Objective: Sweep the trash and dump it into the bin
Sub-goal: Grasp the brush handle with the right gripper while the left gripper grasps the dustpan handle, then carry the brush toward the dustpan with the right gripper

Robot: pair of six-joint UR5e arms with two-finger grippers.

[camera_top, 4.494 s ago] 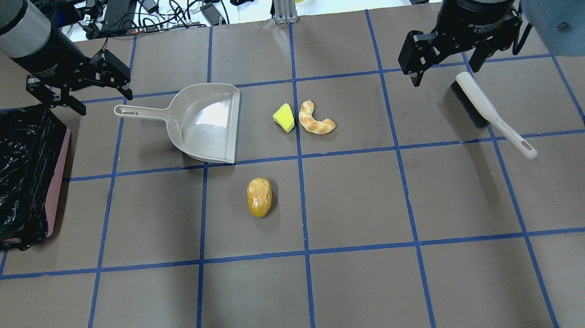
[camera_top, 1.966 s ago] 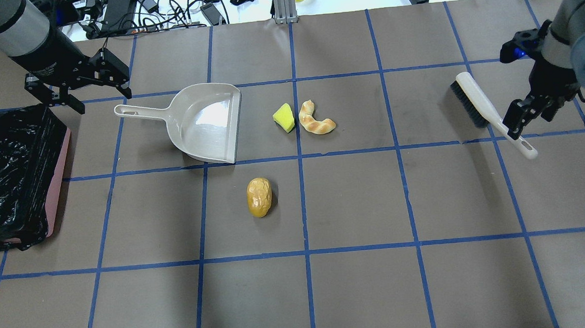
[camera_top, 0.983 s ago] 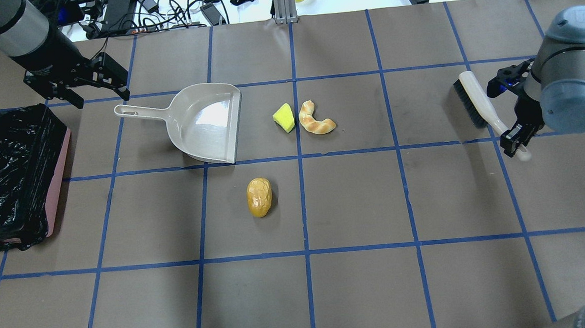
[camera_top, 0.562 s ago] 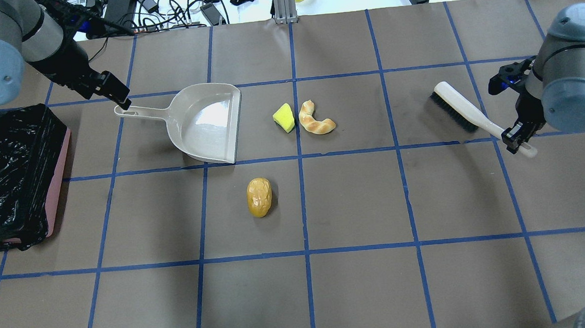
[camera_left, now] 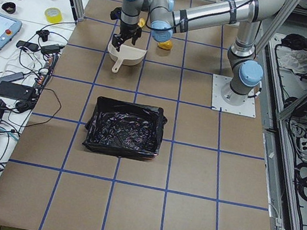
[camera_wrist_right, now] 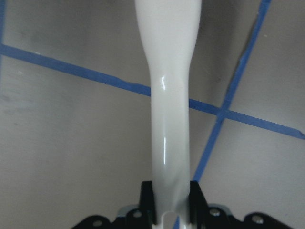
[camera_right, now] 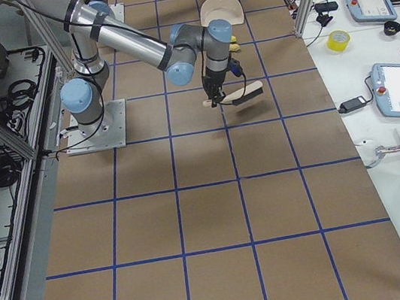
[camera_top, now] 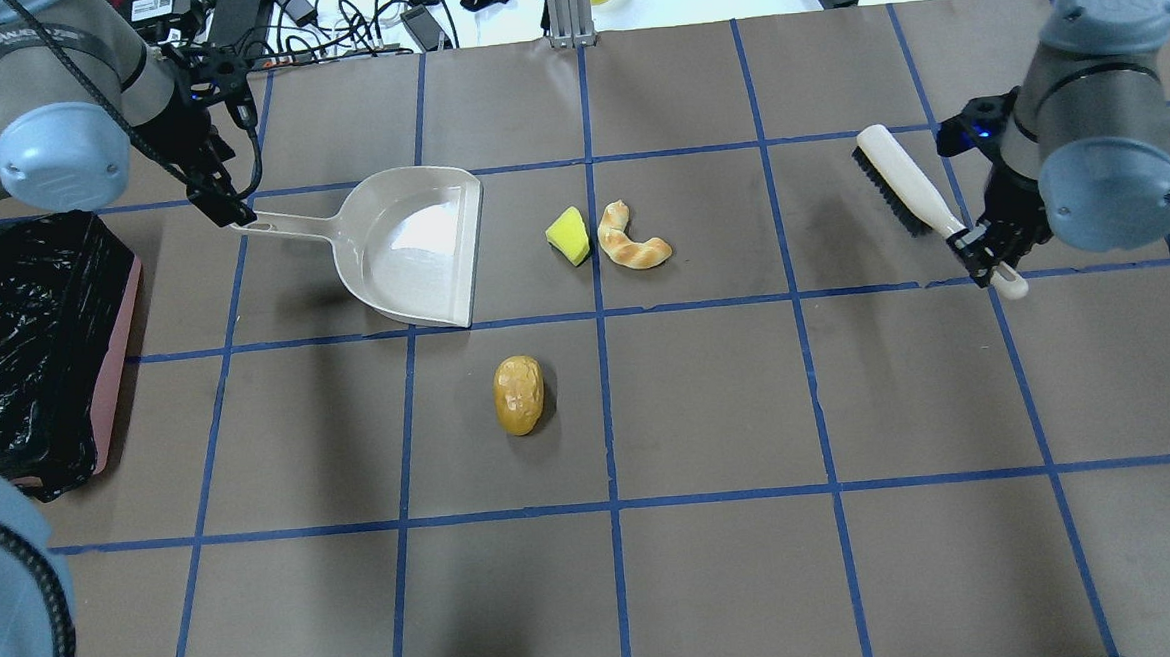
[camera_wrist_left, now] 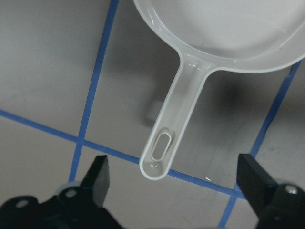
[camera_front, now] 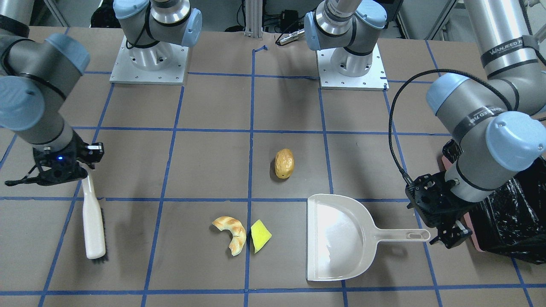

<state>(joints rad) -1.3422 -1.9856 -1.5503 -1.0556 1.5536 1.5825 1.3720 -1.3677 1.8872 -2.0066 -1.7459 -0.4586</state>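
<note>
The trash lies mid-table: a golden-brown potato-like lump (camera_top: 518,395), a curved bread piece (camera_top: 631,241) and a yellow wedge (camera_top: 568,236) close beside the bread. The beige dustpan (camera_top: 411,247) sits left of them, mouth toward them. My left gripper (camera_top: 228,209) is open, its fingers (camera_wrist_left: 97,176) well above the tip of the dustpan handle (camera_wrist_left: 164,143) without touching it. My right gripper (camera_top: 981,251) is shut on the handle (camera_wrist_right: 169,119) of the white brush (camera_top: 903,187) and holds it off the table. The pink bin (camera_top: 112,383) with its black bag stands at the far left.
Blue tape lines grid the brown table (camera_top: 710,412). Cables and chargers (camera_top: 328,11) lie beyond the far edge. In the front-facing view the bin (camera_front: 512,221) is right beside my left wrist, and the two arm bases (camera_front: 149,59) stand at the back.
My left gripper has come down from near the bin to well above the dustpan handle's tip. My right gripper has shut on the brush handle, lifted it and swung the bristle end leftward.
</note>
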